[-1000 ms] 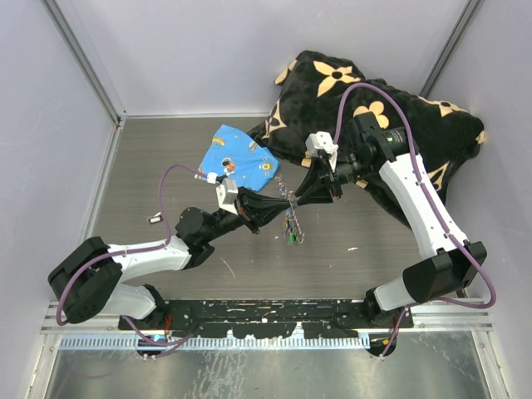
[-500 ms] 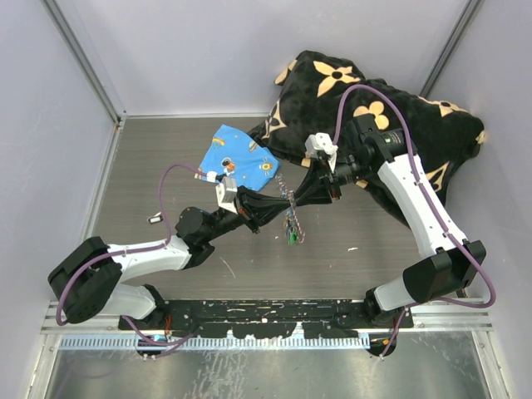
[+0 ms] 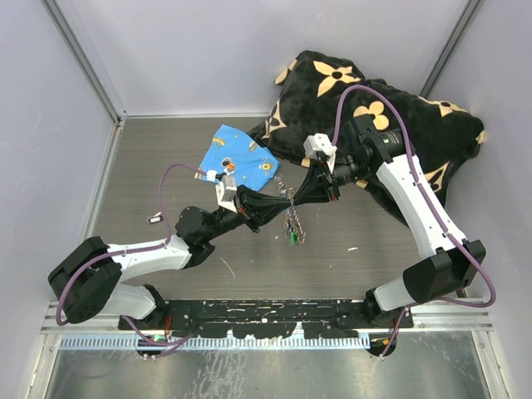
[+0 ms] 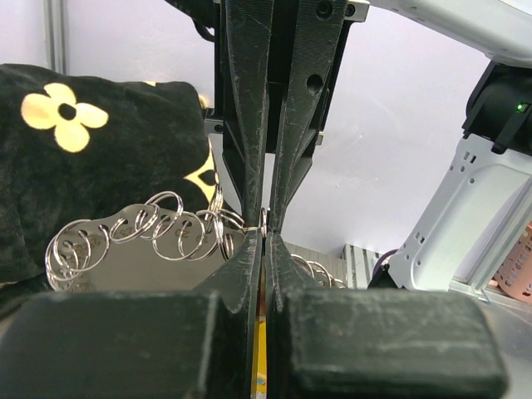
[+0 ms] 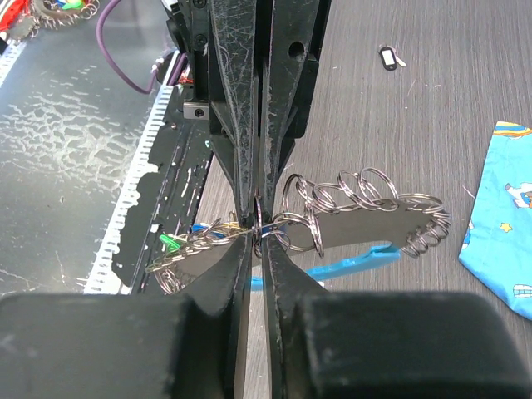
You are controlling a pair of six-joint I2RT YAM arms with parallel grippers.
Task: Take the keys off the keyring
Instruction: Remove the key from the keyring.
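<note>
The keyring (image 3: 287, 198) is a chain of thin metal rings held above the table between both grippers. My left gripper (image 4: 264, 237) is shut on one ring, and the chain of rings (image 4: 150, 229) trails off to its left. My right gripper (image 5: 258, 233) faces it tip to tip and is shut on a ring at the same spot. In the right wrist view, more rings (image 5: 366, 195) and a light-blue curved piece (image 5: 357, 259) hang to the right. The keys (image 5: 179, 243), one green-headed, dangle to the left. From above, the keys (image 3: 293, 237) hang below the grippers.
A blue printed cloth (image 3: 237, 160) lies behind the grippers. A black blanket with tan flowers (image 3: 391, 108) fills the back right corner. A small dark tag (image 3: 154, 219) lies on the table at the left, and a white scrap (image 3: 353, 248) at the right.
My right gripper's jaws have narrowed onto the ring. Both arms and the hanging chain have barely moved.
</note>
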